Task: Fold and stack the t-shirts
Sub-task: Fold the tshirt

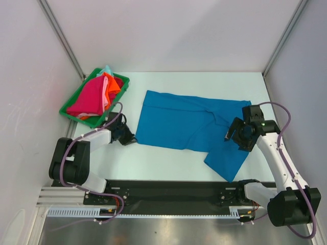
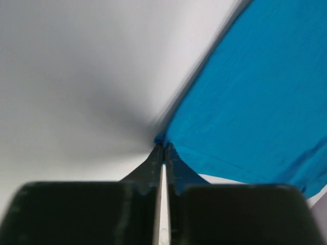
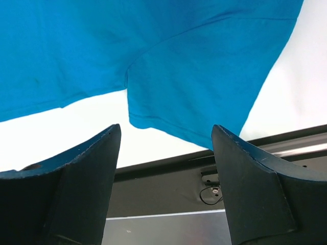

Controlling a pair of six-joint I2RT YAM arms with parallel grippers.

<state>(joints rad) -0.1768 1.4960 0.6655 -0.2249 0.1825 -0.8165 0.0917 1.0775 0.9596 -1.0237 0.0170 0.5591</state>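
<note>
Spreading across the middle of the white table [image 1: 204,84] in the overhead view, the blue t-shirt [image 1: 179,122] lies mostly flat, a smooth matte knit with soft creases and one flap reaching toward the lower right of the frame. That view alone shows the green plastic tray [image 1: 68,109] at upper left, heaped with crumpled cloth: a magenta t-shirt [image 1: 88,98] on top, an orange t-shirt [image 1: 112,84] beside it and a mint t-shirt [image 1: 106,68] peeking out at the far end. The left gripper [image 1: 130,138] sits at the blue shirt's lower-left corner; only the left wrist view shows its black fingers [image 2: 153,166] pressed together to a hairline slit, pinching the hemmed corner of the blue t-shirt [image 2: 255,92], which fills the right of that frame. The right gripper [image 1: 231,135] is over the cloth at right of centre; the right wrist view shows its two wedge-shaped black fingers [image 3: 97,153] set wide apart with nothing between them, the stitched hem of the blue t-shirt [image 3: 153,46] above and a black base rail [image 3: 163,186] across the bottom.
</note>
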